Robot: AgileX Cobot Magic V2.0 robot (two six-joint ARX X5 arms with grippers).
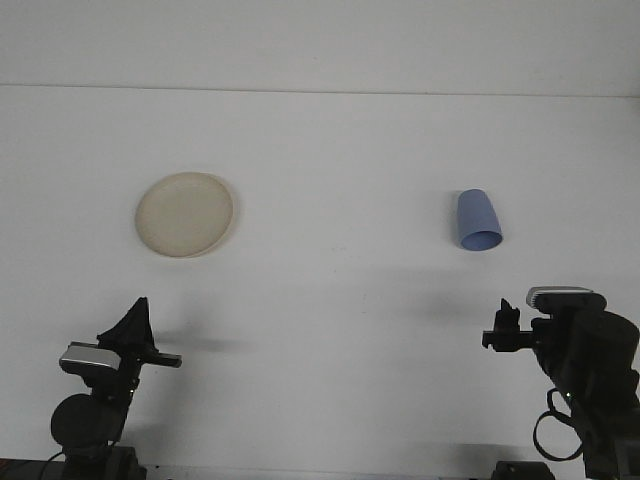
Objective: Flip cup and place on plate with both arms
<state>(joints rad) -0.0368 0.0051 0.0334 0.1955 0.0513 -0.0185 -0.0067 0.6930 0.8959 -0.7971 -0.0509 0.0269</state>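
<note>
A blue cup [477, 221] lies on its side on the white table, right of centre, its open mouth towards the camera. A beige round plate [185, 214] rests flat on the left side of the table, with nothing on it. My left gripper [133, 328] is low at the front left, well short of the plate. My right gripper [504, 328] hangs at the front right, nearer the camera than the cup and apart from it. Neither gripper touches anything.
The white table [330, 290] runs back to a pale wall, with its far edge near the top of the view. Both arm bases sit at the bottom corners.
</note>
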